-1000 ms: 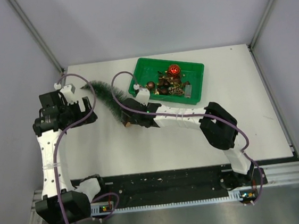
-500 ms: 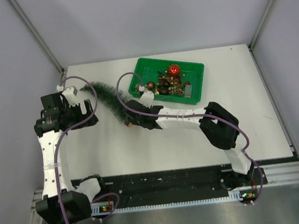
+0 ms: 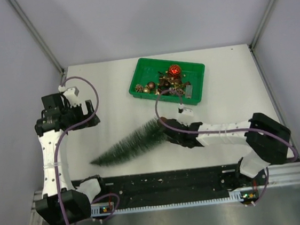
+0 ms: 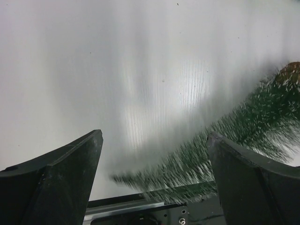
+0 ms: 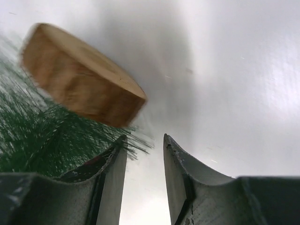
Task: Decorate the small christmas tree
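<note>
Top view: tree [image 3: 129, 146] lies flat on the table [image 3: 234, 93], lower centre of frame. Its tip points lower left and its wide end points right. Right gripper [image 3: 168, 133] is right at that wide end, with its arm stretched in from the lower right. From here I can't tell if there's contact. Left gripper [image 3: 90, 114] is at the left edge, well apart from the tree. Green tray [image 3: 134, 83] sits upper centre, holding ornaments [image 3: 174, 70] (a red ball, brown balls, cones).

Left wrist view: left gripper [image 4: 154, 136] is spread wide, with the tree's blurred tip and the table showing between the fingers [image 4: 61, 183]. Tree [image 4: 243, 131] runs blurred across the lower right. A bit of its wooden base [image 4: 290, 70] shows at the right edge.

Right wrist view: right gripper [image 5: 144, 138] fingers [image 5: 180, 178] are close together with a narrow gap left. Only white table [image 5: 243, 70] shows through the gap, so nothing is pinched there. Tree bristles [image 5: 33, 140] fill the lower left and a few strands brush past the left fingertip. The round base [image 5: 79, 77] is upper left, blurred, beside the fingers and not between them.
</note>
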